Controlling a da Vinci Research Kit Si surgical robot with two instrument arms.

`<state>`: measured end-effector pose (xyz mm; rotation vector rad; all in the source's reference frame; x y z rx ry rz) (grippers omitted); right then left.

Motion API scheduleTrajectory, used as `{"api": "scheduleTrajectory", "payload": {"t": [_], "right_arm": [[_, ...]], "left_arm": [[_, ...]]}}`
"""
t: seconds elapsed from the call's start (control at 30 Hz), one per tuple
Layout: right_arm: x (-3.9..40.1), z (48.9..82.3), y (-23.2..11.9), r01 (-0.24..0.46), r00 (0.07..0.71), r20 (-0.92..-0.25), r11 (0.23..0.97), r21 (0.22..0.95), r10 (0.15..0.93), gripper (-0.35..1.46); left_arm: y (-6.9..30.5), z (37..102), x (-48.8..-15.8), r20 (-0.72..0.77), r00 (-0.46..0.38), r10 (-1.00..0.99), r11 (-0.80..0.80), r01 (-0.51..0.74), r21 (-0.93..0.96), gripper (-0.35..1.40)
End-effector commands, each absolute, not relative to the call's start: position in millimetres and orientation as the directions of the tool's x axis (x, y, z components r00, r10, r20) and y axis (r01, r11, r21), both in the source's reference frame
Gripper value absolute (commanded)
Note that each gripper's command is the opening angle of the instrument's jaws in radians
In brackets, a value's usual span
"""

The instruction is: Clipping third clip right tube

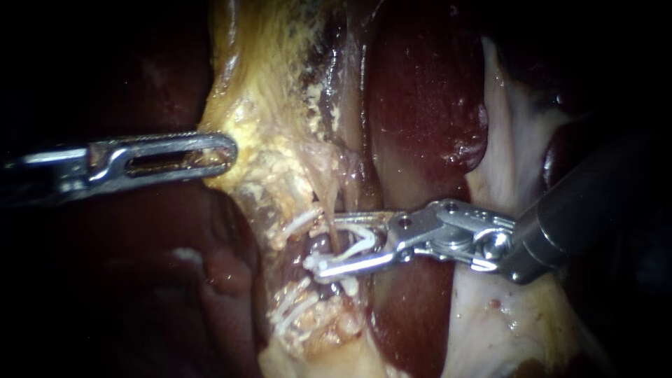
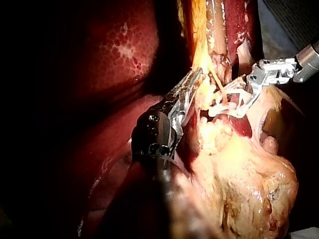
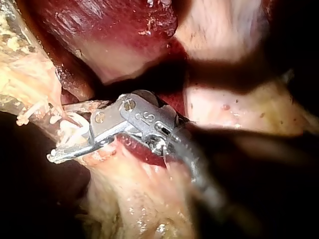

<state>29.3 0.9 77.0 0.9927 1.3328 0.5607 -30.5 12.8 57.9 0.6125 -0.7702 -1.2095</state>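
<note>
Dark red liver [image 1: 420, 105] fills the background, with a broad band of yellow fatty tissue [image 1: 273, 161] running down across it and a pale membrane [image 1: 507, 133] to the right. The left instrument [image 1: 227, 148] comes in almost level from the left. Its slotted jaws lie together and are clamped on the edge of the fatty tissue, which tents slightly toward them; the left wrist view shows the tips [image 2: 199, 74] buried in that same yellow edge. The right instrument [image 1: 327, 243] slopes down from the right on a dark shaft, then bends at the wrist so its jaws point level toward the left. They stand apart, each bearing one arm of an open white clip [image 1: 358, 245] held between them. The thin tan tube [image 1: 332, 213] runs down between those two arms, straddled but not yet pinched. From the right wrist camera the jaws [image 3: 62, 132] reach the same spot. Other white clips [image 1: 299, 222] sit just left of the tube, with more [image 1: 292, 311] lower in the fat.
</note>
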Motion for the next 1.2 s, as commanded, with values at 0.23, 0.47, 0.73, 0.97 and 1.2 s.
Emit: {"api": "scheduleTrajectory", "payload": {"t": [0.23, 0.47, 0.73, 0.97, 1.2], "right_arm": [[31.0, 76.7, 1.2, 0.229, 0.175, -0.481, 0.439, 0.869, 0.859, 0.5], [32.4, 76.0, 2.8, 0.203, 0.137, -0.431, 0.4, 0.894, 0.892, 0.45], [32.1, 75.6, 3.9, 0.187, 0.127, -0.406, 0.381, 0.906, 0.905, 0.32], [31.9, 75.9, 4.1, 0.159, 0.131, -0.323, 0.302, 0.94, 0.937, -0.34], [31.1, 76.7, 4.6, 0.095, 0.131, -0.267, 0.256, 0.962, 0.955, -0.35]], "left_arm": [[12.9, 58.2, -30.3, 0.193, 0.164, -0.968, 0.252, 0.583, 0.772, -0.35], [12.8, 58.1, -30.4, 0.193, 0.163, -0.968, 0.252, 0.583, 0.772, -0.35], [12.8, 58.1, -30.4, 0.193, 0.163, -0.968, 0.252, 0.584, 0.772, -0.35], [12.8, 58.1, -30.5, 0.193, 0.163, -0.968, 0.252, 0.584, 0.772, -0.35], [12.8, 58.1, -30.5, 0.193, 0.163, -0.968, 0.252, 0.584, 0.772, -0.35]]}}
